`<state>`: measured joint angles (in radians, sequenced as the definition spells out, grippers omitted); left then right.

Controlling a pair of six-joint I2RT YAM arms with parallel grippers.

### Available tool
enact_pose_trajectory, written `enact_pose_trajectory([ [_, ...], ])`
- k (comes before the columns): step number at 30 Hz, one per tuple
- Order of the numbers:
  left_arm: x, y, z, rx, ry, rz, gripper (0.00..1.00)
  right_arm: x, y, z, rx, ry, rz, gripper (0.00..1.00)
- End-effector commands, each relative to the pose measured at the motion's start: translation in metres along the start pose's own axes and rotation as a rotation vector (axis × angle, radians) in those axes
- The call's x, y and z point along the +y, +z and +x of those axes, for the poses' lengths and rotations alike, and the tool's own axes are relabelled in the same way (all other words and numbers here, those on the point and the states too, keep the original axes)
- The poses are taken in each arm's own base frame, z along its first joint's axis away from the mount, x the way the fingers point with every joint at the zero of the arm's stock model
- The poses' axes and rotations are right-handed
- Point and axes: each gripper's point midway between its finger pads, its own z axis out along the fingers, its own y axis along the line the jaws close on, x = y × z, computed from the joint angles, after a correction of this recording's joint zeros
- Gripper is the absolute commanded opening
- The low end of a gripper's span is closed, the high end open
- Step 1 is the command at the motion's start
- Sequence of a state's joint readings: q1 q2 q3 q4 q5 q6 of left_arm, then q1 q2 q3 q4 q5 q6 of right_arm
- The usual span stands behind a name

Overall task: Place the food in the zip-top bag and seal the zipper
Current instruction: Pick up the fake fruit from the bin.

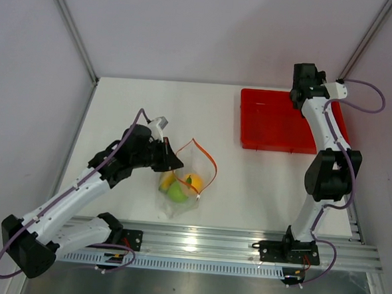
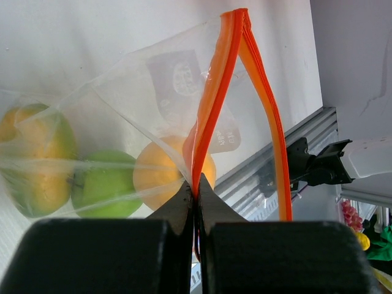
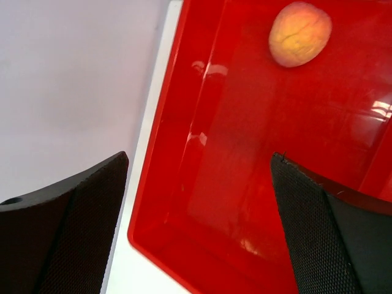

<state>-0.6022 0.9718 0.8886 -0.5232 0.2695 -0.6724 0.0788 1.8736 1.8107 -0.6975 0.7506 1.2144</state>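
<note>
The clear zip-top bag [image 1: 185, 186] lies on the table with its mouth lifted. In the left wrist view it [image 2: 141, 86] holds a green apple [image 2: 104, 184], a yellow-green mango [image 2: 37, 159] and an orange peach [image 2: 156, 174]. My left gripper [image 2: 196, 188] is shut on one side of the orange-red zipper [image 2: 211, 104]. The other side of the strip bows away, so the mouth gapes. My right gripper [image 3: 199, 159] is open and empty above the red tray [image 3: 184, 92]. A second peach [image 3: 300, 33] lies in that tray, ahead of the fingers.
The red tray [image 1: 271, 121] sits at the back right of the table. The right arm [image 1: 327, 128] reaches over its right side. An aluminium rail [image 1: 216, 245] runs along the near edge. Grey walls close in the back and sides.
</note>
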Motion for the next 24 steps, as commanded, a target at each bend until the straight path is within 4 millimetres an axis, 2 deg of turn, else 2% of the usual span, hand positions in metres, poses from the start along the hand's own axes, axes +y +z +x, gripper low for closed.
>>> enact_pose_trajectory([
  [1,-0.012,0.004,-0.008,-0.015,0.034,0.053,0.01,0.003,0.002,-0.031,-0.120,0.098,0.051,0.97],
  [3,-0.014,0.006,-0.008,-0.009,0.036,0.068,0.01,0.002,0.010,-0.030,-0.134,0.122,0.071,0.98],
  [4,-0.015,0.007,-0.007,-0.006,0.035,0.071,0.01,-0.005,0.012,-0.031,-0.145,0.118,0.104,0.98],
  [5,-0.014,0.010,-0.007,-0.002,0.031,0.069,0.01,-0.002,0.012,-0.038,-0.160,0.147,0.108,0.99],
  [10,-0.019,0.014,-0.003,0.019,0.017,0.107,0.01,-0.010,0.035,-0.029,-0.185,0.175,0.169,0.99],
  [14,-0.019,0.014,-0.002,0.021,0.015,0.111,0.01,-0.014,0.044,-0.028,-0.218,0.233,0.197,0.99],
  [20,-0.016,0.014,0.001,0.009,0.015,0.117,0.01,-0.008,0.052,-0.036,-0.282,0.268,0.191,0.98],
  [24,-0.017,0.019,0.001,0.016,0.009,0.128,0.00,-0.015,0.060,-0.038,-0.328,0.252,0.219,0.98],
])
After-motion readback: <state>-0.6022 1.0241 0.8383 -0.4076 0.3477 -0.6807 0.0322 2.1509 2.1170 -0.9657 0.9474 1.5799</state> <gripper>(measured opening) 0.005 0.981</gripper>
